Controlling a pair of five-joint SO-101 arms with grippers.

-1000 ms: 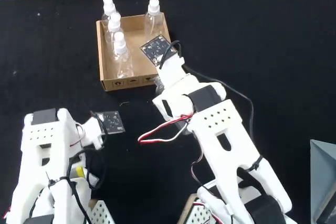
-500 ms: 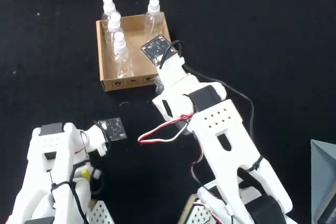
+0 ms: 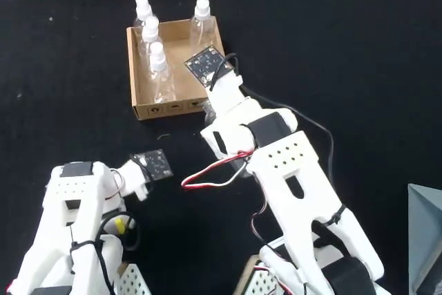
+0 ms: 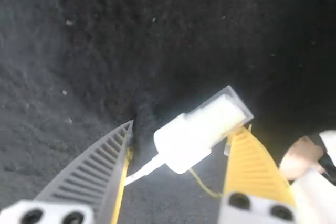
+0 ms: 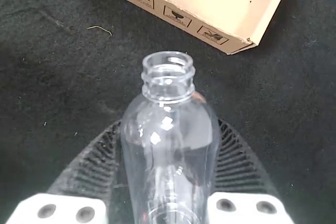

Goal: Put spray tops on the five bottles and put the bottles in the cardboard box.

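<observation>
**Left tool.** The left tool (image 4: 181, 127) has its two yellow-edged fingers (image 4: 247, 161) partly spread, with the spray top (image 4: 197, 135) between them. The white head of the spray top bears against one fingertip. Its thin dip tube runs back to the inner edge of the other finger. The top lies between the fingertips, on the black table (image 3: 359, 67). In the high view the left arm (image 3: 76, 205) is at the 7 o'clock part of the table, well apart from the cardboard box (image 3: 173, 110).

**Right tool.** The right tool (image 5: 169, 124) is closed on the clear bottle (image 5: 168, 145), with one dark ribbed finger on each side of the body. The neck extends past the fingertips and is open, with no top fitted. It points towards the near wall of the box and lies just beside it, not touching. In the high view the right arm (image 3: 283, 164) runs from 5 o'clock towards 11 o'clock and ends at the 5 o'clock corner of the box.

**Box.** The box lies at the 11 o'clock part of the table. Four capped bottles (image 3: 159, 67) stand upright in it. Three are along its 9 o'clock wall and one is at its 1 o'clock corner.
</observation>
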